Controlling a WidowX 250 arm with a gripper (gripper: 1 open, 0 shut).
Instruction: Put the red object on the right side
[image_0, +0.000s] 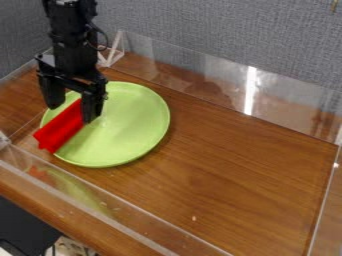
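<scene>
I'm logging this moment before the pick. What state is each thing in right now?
gripper: open, pointing down, jaws straddling the upper end of the red block, not closed on it.
red object: lying flat on the plate's left edge, not lifted.
green plate: flat on the wooden table, left of centre.

The scene is evenly and fairly brightly lit, with soft light that seems to come from above. The wooden table (227, 150) shows a pale sheen across its middle and right part. The clear acrylic walls (254, 85) catch bright streaks of glare along their top edges at the far right and along the near left rim. The black gripper (74, 100) is dark enough that its details merge, and it casts only a faint shadow on the lime-green plate (134, 125). The picture is small and grainy, with soft edges everywhere; no motion blur or edge distortion is evident
</scene>
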